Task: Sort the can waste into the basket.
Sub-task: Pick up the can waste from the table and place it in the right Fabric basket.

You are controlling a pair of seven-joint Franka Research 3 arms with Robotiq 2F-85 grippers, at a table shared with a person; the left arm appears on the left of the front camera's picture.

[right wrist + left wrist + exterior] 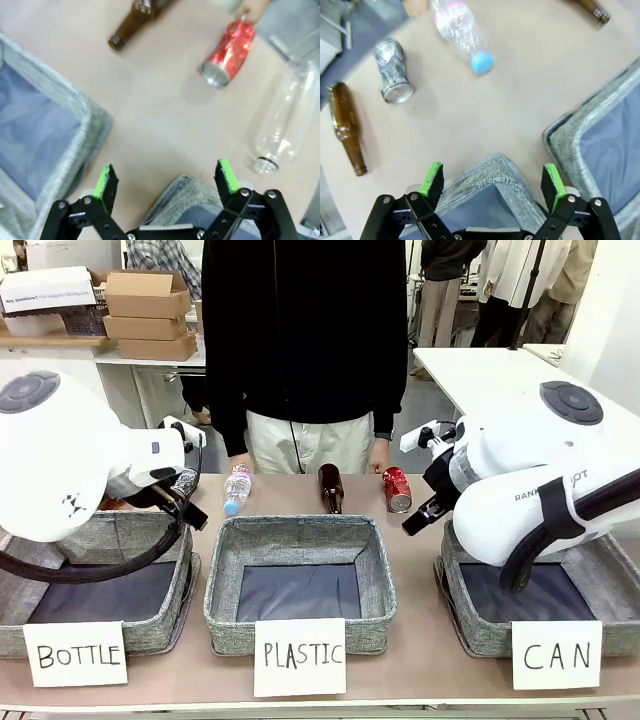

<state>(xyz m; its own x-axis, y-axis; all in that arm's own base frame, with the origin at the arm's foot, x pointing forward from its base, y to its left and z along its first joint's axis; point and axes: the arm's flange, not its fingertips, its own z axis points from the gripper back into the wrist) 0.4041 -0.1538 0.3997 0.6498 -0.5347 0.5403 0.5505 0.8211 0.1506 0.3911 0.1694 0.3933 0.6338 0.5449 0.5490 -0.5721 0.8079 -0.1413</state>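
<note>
— Both pairs of jaws: how do they stand?

— Wide apart, each of them, closed on nothing. The left gripper (pixel 492 175) hangs with its green pads (pixel 431 179) spread over the far right corner of the grey woven-fabric basket signed BOTTLE (pixel 507 175). The right gripper (pixel 165 172) is spread just as wide over the far left corner of the grey woven-fabric basket signed CAN (pixel 192 192). The pads touch neither the fabric nor a can.

— And the cans?

— The shiny red dented can (pixel 227 52) lies on its side on the far part of the table, beyond the right gripper. A brown glass bottle (pixel 132 27) lies to its left and a clear plastic bottle with an open mouth (pixel 282 120) to its right, both apart from it. A person's hand (pixel 250 10) is just at its far end; I cannot tell whether it touches. The crumpled silver can lies on its side at the far left, beyond the left gripper. It is between a second brown glass bottle (pixel 347 127) on its left and a clear plastic bottle with a blue cap (pixel 462 32) on its right.

— Room to move?

— Bare tan tabletop (pixel 420 610) lies between each gripper and its nearer can. The CAN basket sits near right under the right arm, open-topped, with its dark lining showing. A strip of table parts it from the grey basket signed PLASTIC (pixel 232 632), and the red can lies just beyond that strip's far end.
</note>
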